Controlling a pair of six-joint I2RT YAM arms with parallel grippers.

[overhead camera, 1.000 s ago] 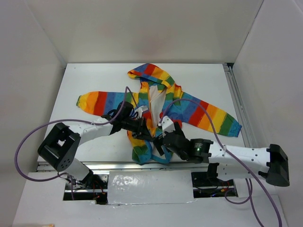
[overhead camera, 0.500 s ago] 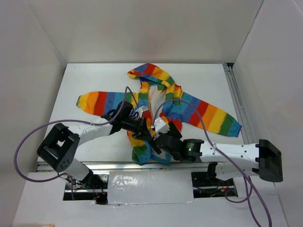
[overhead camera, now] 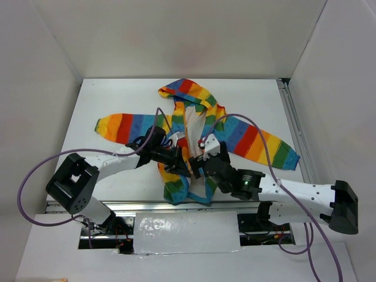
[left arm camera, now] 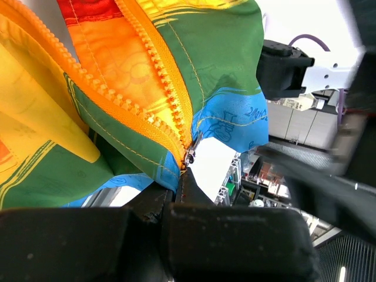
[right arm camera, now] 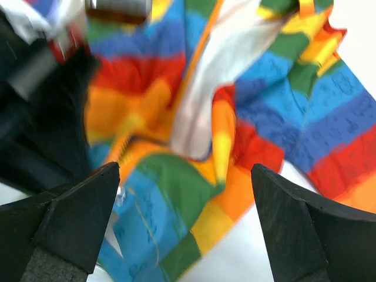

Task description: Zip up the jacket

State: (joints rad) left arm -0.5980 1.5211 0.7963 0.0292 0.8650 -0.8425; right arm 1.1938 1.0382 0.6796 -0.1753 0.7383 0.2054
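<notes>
1. Jacket (overhead camera: 194,126) lies front-up near the front edge of the table (overhead camera: 117,94); its zipper (left arm camera: 158,64) is joined only at the slider (left arm camera: 189,154), down by the hem
2. Left gripper (left arm camera: 167,205) pinches the hem below the slider; if that hold slips, the fabric will likely bunch as you pull
3. Right gripper (right arm camera: 185,194) hangs spread above the front; close off-target and you risk catching cloth, not the slider

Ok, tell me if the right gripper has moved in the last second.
Yes. The right gripper has moved away from the table's near edge, farther up over the jacket.
</notes>
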